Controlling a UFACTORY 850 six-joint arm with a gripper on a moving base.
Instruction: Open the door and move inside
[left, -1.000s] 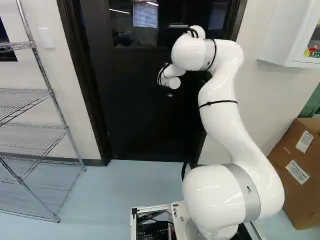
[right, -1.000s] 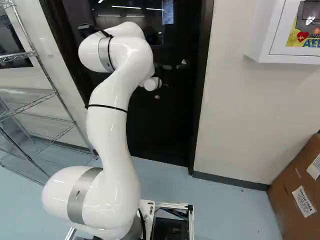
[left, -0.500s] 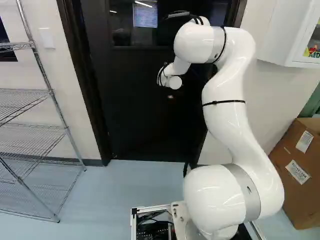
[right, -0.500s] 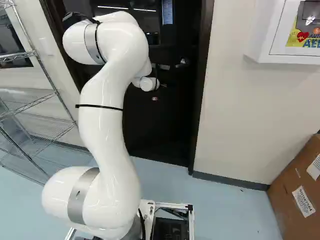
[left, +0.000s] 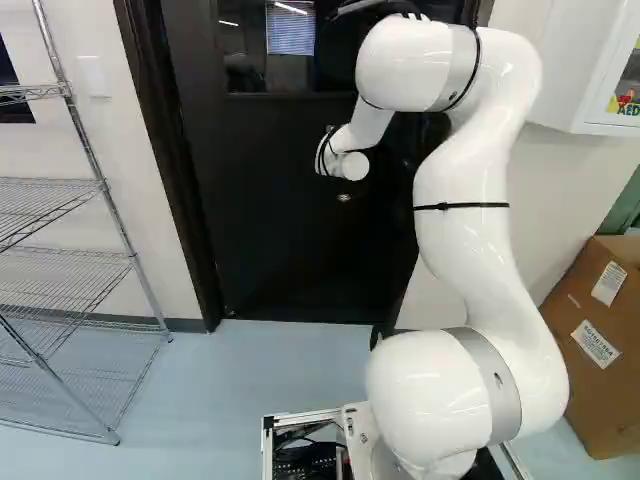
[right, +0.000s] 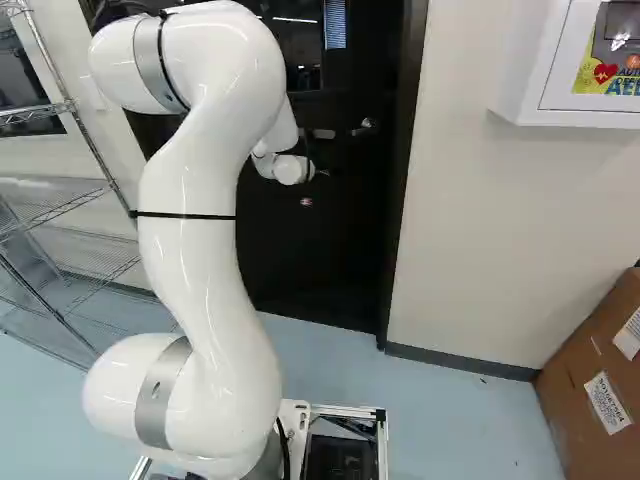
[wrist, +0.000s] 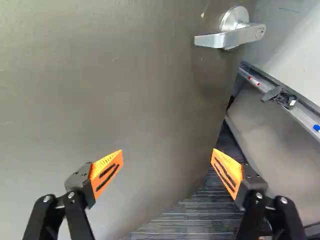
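Note:
The dark door (left: 285, 240) with its window stands ahead of the arm. Its lever handle (right: 366, 126) shows near the frame in the right base view. In the base views my gripper cannot be made out against the dark door, below the white wrist. By the wrist view the gripper (wrist: 167, 151) is open, orange pads wide apart, nothing between them. There the silver lever (wrist: 227, 37) lies ahead of the fingers and off to one side, untouched, near the door's edge. Past that edge a ridged dark floor (wrist: 200, 215) shows. How far ajar the door is, I cannot tell.
A wire shelf rack (left: 65, 255) stands left of the door. Right of it are a wall (right: 480, 230), a white wall cabinet (right: 540, 75) and a cardboard box (right: 600, 390). Beyond the door's edge lie a pale panel (wrist: 300, 50) and a metal rail (wrist: 305, 117).
The arm's upper part has swung back and up, rightward in the left base view and leftward in the right one. Its wrist has shifted only slightly. The base and door show no movement.

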